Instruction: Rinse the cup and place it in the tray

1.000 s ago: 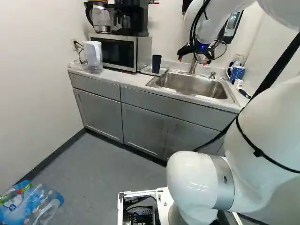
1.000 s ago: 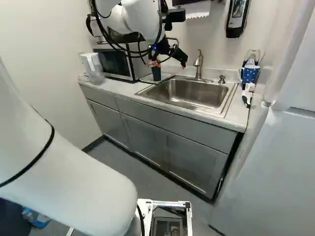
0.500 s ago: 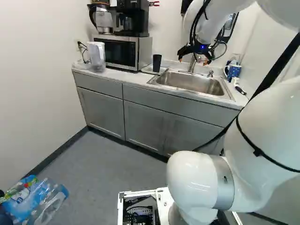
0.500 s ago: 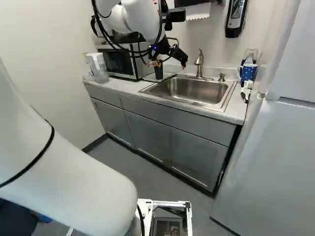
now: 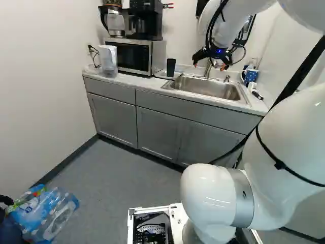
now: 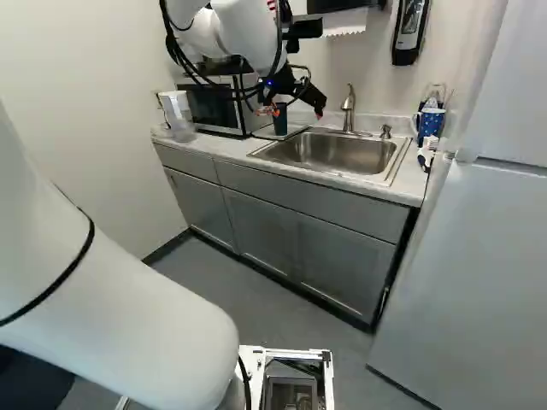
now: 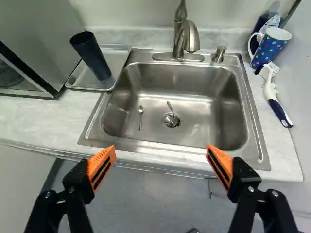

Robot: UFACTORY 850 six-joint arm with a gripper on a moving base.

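While the gripper [image 7: 161, 146] is being held wide and empty before the sink [image 7: 165, 80], probably for a coming grasp, the dark cup [image 7: 91, 56] is being supported by the tray [image 7: 115, 57], perhaps for draining; the dotted mug [image 7: 270, 50] is being supported by the counter [image 7: 48, 116].

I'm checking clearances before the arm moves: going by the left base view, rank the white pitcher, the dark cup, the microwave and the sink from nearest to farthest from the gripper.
1. Sink, just ahead of and below the gripper.
2. Dark cup, left of the sink.
3. Microwave, beyond the cup.
4. White pitcher, farthest left.
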